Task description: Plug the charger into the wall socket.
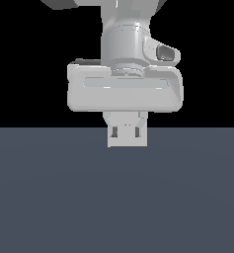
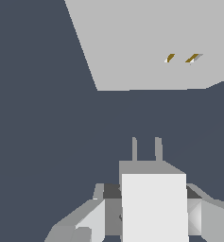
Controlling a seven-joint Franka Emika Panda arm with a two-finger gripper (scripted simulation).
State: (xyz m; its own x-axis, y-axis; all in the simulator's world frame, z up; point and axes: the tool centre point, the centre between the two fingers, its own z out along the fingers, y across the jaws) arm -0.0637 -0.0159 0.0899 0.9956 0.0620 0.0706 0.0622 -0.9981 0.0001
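Note:
In the wrist view the charger (image 2: pixel 153 203), a white block with two thin prongs (image 2: pixel 146 149) at its far end, sits between my gripper's (image 2: pixel 151 201) fingers (image 2: pixel 92 217), which are shut on its sides. Beyond a strip of dark floor stands the wall socket (image 2: pixel 142 42), a light-grey plate with two gold-rimmed holes (image 2: pixel 181 58). The prongs point toward the plate but are apart from it and offset sideways from the holes. In the exterior view my gripper (image 1: pixel 126 131) hangs in front of the wall socket (image 1: pixel 127 142); there the charger cannot be told apart from the plate.
A flat dark grey-blue floor (image 1: pixel 113 197) spreads under everything, with black background above it. My broad white hand (image 1: pixel 124 91) blocks most of the exterior view of the socket.

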